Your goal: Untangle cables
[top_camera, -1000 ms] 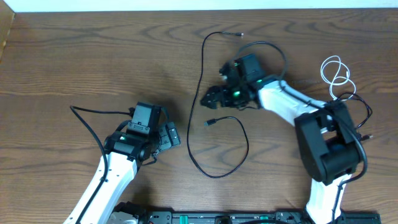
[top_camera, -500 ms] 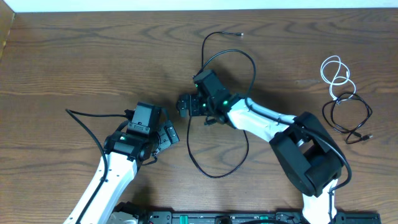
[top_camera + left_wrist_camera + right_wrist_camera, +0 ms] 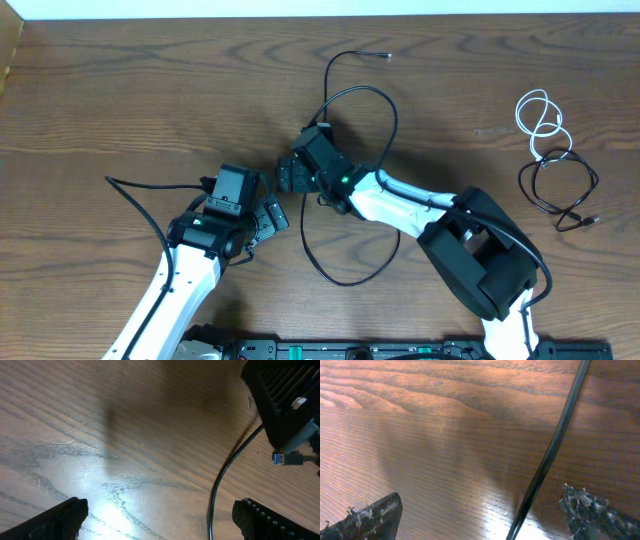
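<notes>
A long black cable [image 3: 304,215] runs from a small plug [image 3: 388,55] at the top down to a loop near the table's front. My right gripper [image 3: 287,175] hovers open over its left strand. In the right wrist view the black cable [image 3: 550,455] crosses between the fingertips [image 3: 597,515], nearer the right one, untouched. My left gripper [image 3: 274,217] is open just left of the same strand. In its wrist view, the black cable [image 3: 220,485] and a blue USB plug [image 3: 286,459] lie ahead. A white cable [image 3: 538,113] and a coiled black cable [image 3: 560,187] lie touching at the far right.
The right arm's white link [image 3: 400,205] stretches across the cable loop. The right gripper's black body [image 3: 285,400] fills the upper right of the left wrist view, close to my left gripper. A thick black arm wire [image 3: 140,200] trails left of the left arm.
The right arm has swung left across the table, from right of the long black cable to over its left strand. The left arm has stayed still. Both grippers stay open.
</notes>
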`<state>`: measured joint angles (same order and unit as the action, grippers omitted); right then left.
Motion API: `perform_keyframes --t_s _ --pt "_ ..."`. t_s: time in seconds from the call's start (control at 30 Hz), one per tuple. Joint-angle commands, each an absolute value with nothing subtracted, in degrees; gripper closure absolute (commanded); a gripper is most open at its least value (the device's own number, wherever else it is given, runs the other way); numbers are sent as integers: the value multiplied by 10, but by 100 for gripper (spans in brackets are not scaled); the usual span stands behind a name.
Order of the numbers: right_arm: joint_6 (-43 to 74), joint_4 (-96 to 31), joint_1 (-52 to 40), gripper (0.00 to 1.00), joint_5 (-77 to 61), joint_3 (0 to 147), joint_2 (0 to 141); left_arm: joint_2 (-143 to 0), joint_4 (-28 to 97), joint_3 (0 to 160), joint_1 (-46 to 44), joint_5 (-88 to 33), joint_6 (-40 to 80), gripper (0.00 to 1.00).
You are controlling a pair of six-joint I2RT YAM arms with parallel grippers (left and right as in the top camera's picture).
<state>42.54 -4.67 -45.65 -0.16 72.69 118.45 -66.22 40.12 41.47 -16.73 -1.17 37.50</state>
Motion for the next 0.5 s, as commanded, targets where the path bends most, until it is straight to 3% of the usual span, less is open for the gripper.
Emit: perform_keyframes --t_s 0.0,0.47 --pt "439 -55 -461 1 5 725 1208 -659 403 420 -168 -10 378 2" --pt "437 -62 -461 9 61 724 1216 -659 403 420 -168 -10 378 2"
